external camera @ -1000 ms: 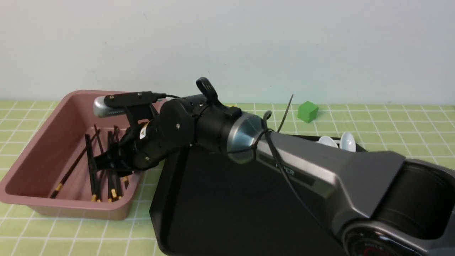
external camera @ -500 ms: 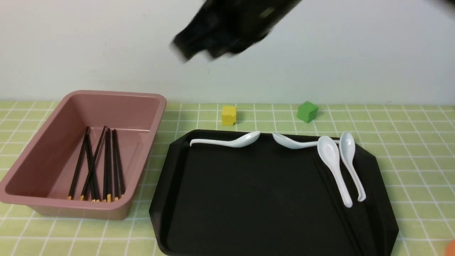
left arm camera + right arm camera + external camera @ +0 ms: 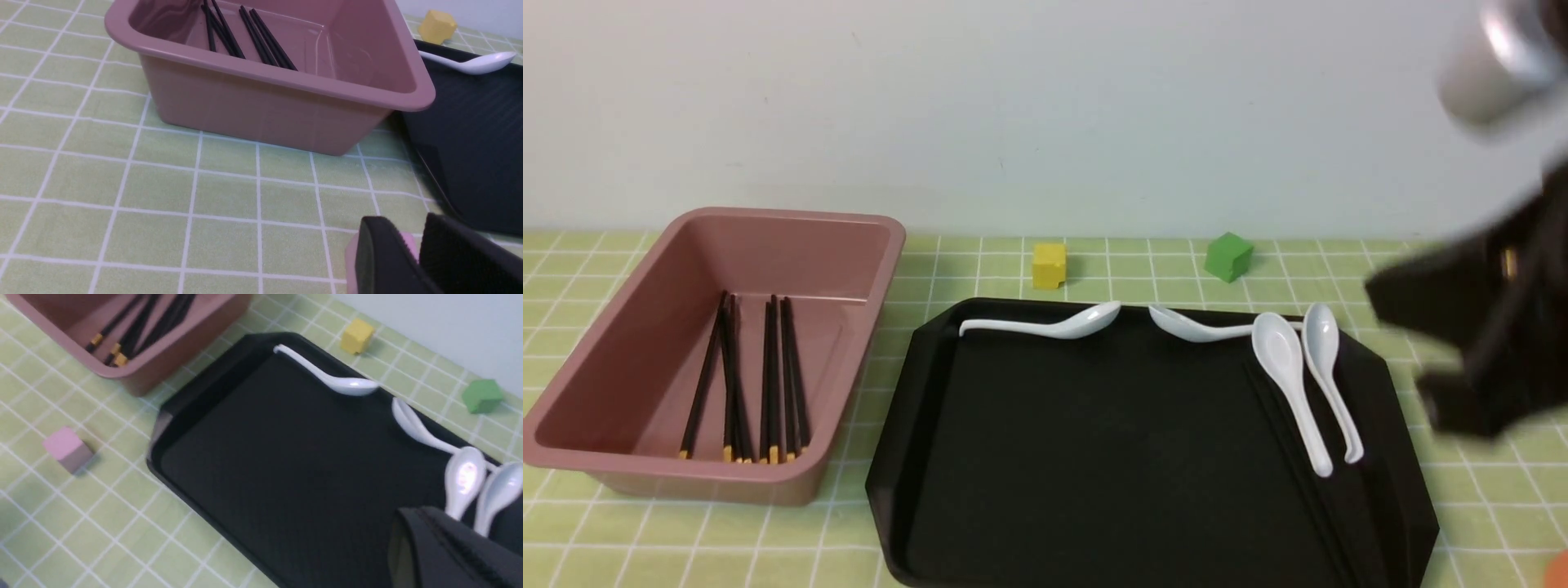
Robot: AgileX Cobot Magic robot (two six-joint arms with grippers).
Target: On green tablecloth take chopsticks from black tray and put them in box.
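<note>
Several black chopsticks with yellow ends lie lengthwise in the pink box at the left of the green tablecloth. The black tray sits to its right. Faint thin dark lines run beside the right-hand spoons, and I cannot tell what they are. My right arm is a blur at the right edge. Its gripper hangs shut and empty over the tray. My left gripper hovers low over the cloth in front of the box, its fingers a narrow gap apart, holding nothing.
Several white spoons lie along the tray's far and right sides. A yellow cube and a green cube stand behind the tray. A pink cube sits on the cloth near the tray's front left corner, just behind my left fingers.
My right arm pulled out of the box, swung up and across to the right edge, and its gripper shut. The chopsticks it left in the box have settled straighter.
</note>
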